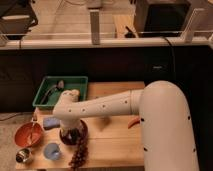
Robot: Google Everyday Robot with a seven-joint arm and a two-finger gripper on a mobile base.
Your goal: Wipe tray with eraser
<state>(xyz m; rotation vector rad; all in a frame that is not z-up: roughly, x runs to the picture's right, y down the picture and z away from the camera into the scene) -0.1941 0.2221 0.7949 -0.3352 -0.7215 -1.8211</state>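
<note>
The dark-green tray (45,97) lies at the table's back left, with a grey utensil-like thing (52,90) in it. A light-blue block (50,122), seemingly the eraser, rests on the table in front of the tray. My white arm reaches in from the right. Its wrist bends down at the tray's front right corner. The gripper (70,128) hangs below the wrist over a dark purple bowl (80,133), just right of the eraser and largely hidden by the wrist. I see nothing held.
An orange bowl (27,134), a small metal cup (22,156) and a blue cup (52,150) stand at the front left. Dark grapes (79,152) lie in front of the purple bowl. A red chili (133,122) lies under my arm at the right.
</note>
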